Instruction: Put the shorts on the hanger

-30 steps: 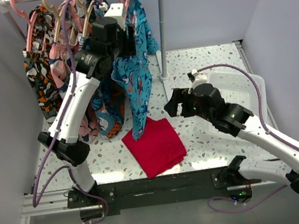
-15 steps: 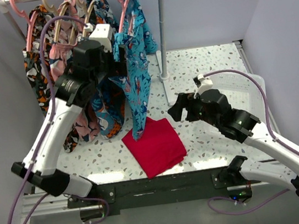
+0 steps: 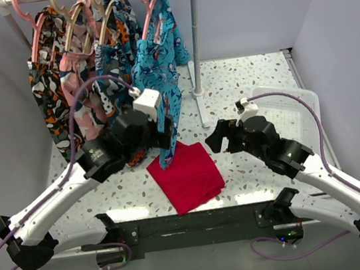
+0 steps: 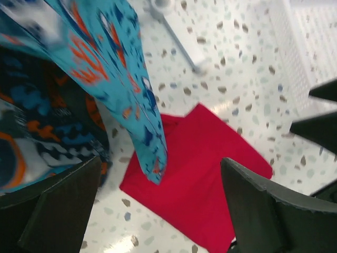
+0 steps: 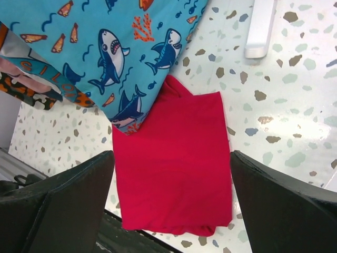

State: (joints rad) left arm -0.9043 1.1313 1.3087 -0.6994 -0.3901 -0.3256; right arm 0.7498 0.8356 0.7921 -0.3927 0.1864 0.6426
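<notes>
The turquoise shorts (image 3: 160,64) hang from a pink hanger (image 3: 149,18), whose hook sits on the rail at the back. Their lower tip dangles just above the red cloth. My left gripper (image 3: 164,134) is low beside the hanging shorts, open, touching nothing. In the left wrist view the shorts (image 4: 105,63) drop between its wide-spread fingers (image 4: 58,211) without contact. My right gripper (image 3: 217,136) hovers to the right of the cloth, open and empty. The right wrist view shows the shorts (image 5: 116,52) with a shark print above the gripper (image 5: 171,205).
A folded red cloth (image 3: 187,174) lies on the speckled table near the front. Several other patterned shorts (image 3: 83,68) hang on pink and wooden hangers to the left on the same rail. The rail's white post (image 3: 195,39) stands at centre back. A white basket (image 3: 289,103) sits at the right.
My left arm has come down from the rail toward the table front, and its jaws have opened wide. The shorts stay hanging. The right gripper opened a little more and shifted slightly.
</notes>
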